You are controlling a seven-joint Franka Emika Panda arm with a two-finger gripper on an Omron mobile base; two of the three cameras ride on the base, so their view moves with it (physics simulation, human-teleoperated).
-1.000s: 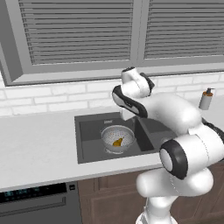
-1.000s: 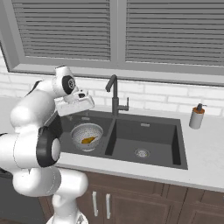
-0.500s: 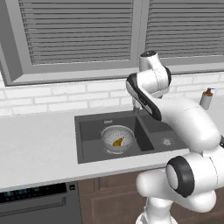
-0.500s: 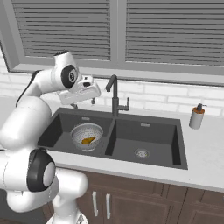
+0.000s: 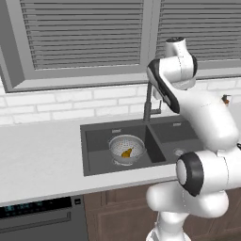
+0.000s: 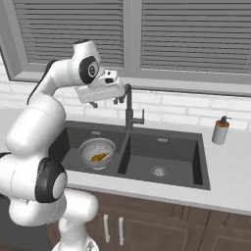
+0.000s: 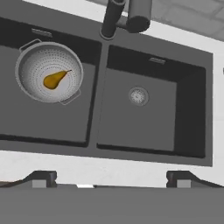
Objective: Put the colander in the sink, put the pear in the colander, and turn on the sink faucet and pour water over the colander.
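the counter [image 6: 230,169] is light grey and runs across the middle of the right base view, under a big window with blinds [image 6: 196,34]. the sink [image 6: 193,166] is dark and sits in the counter, with two bowls side by side. in the hand view the sink [image 7: 192,109] goes from the left edge almost to the right edge. the arm [image 6: 44,103] is white and comes up on the left of the right base view. the faucet [image 6: 129,105] is tall and thin and stands behind the sink, in the middle of that view. the fingers [image 6: 105,102] hang in the air just left of the faucet top, high over the sink. they are spread wide and hold nothing. the colander [image 6: 93,148] sits in the left bowl of the sink. in the hand view it is at the upper left [image 7: 33,70]. the soap bottle [image 6: 220,131] stands on the counter at the right. the pear [image 6: 99,157] lies inside the colander, small and yellow.
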